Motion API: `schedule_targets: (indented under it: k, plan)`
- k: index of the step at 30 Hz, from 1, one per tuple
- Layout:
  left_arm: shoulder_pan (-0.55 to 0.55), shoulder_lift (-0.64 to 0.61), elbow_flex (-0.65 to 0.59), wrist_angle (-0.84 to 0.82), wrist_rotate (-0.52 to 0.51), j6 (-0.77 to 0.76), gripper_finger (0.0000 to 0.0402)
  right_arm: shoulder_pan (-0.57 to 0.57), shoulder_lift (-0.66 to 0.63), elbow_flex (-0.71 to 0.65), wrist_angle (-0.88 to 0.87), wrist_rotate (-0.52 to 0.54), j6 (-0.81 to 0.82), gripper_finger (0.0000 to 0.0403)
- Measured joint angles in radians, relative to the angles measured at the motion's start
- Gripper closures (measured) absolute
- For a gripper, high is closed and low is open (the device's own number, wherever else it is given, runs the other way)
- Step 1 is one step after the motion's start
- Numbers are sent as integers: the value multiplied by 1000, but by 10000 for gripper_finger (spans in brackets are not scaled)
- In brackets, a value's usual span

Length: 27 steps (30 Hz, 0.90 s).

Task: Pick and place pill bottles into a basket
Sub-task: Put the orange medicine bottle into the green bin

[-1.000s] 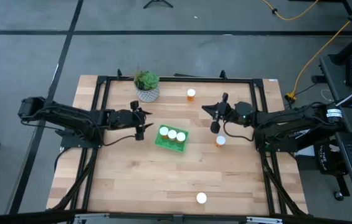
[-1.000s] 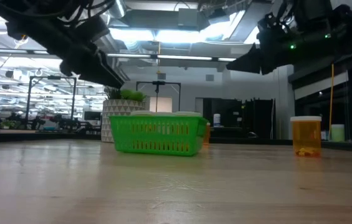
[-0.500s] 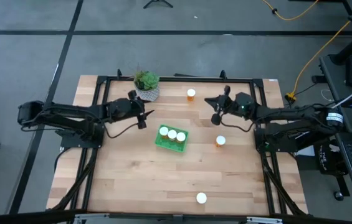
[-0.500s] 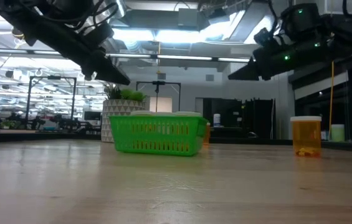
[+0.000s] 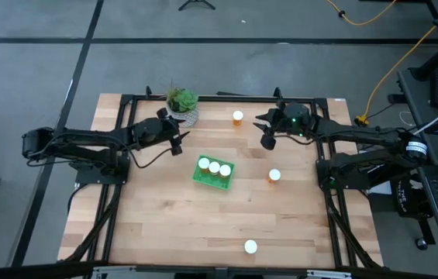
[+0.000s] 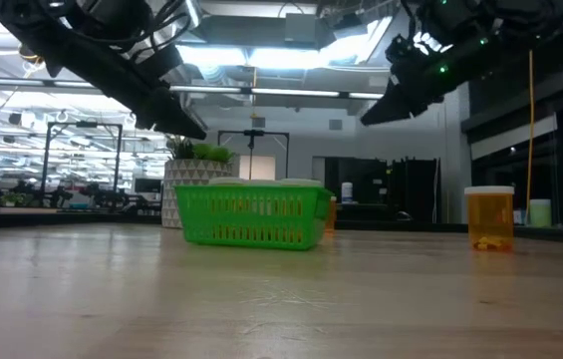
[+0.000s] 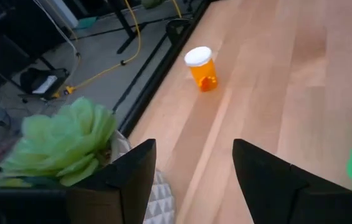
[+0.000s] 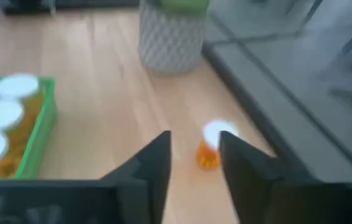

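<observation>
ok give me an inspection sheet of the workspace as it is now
surface: wooden table, bare planks.
job's things: green basket holds three bottles; loose bottles stand at the far edge, right of the basket and near the front edge.
clutter: potted plant at the far edge.
grippers: left gripper open beside the plant; right gripper open, near the far bottle.
cables: yellow cable on the floor.
surroundings: grey floor; lab room behind.

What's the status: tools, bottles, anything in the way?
Both tools empty, open: left tool by the plant, right tool near far bottle. Three bottles in basket, three loose. Path unobstructed.
</observation>
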Motion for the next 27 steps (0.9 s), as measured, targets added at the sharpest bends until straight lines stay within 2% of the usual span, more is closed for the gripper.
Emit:
schedule_targets:
  k: [2, 6, 11, 15, 22, 27]
  plan:
    - [11, 0, 0, 30, -2, 24, 192, -19, 0, 16, -59, -28, 12, 236]
    - [26, 0, 0, 54, -1, 20, 192, -61, 0, 27, -72, -73, 20, 163]
    - [27, 0, 0, 54, 1, 8, 192, -116, 26, 26, -71, -86, -1, 103]
    - [27, 0, 0, 50, 1, 6, 192, -145, 113, 13, 5, -188, -18, 88]
    - [25, 0, 0, 44, 7, -21, 192, -177, 323, 12, 123, -193, -20, 86]
    - [25, 1, 0, 41, 9, -20, 192, -179, 413, 12, 178, -195, 5, 86]
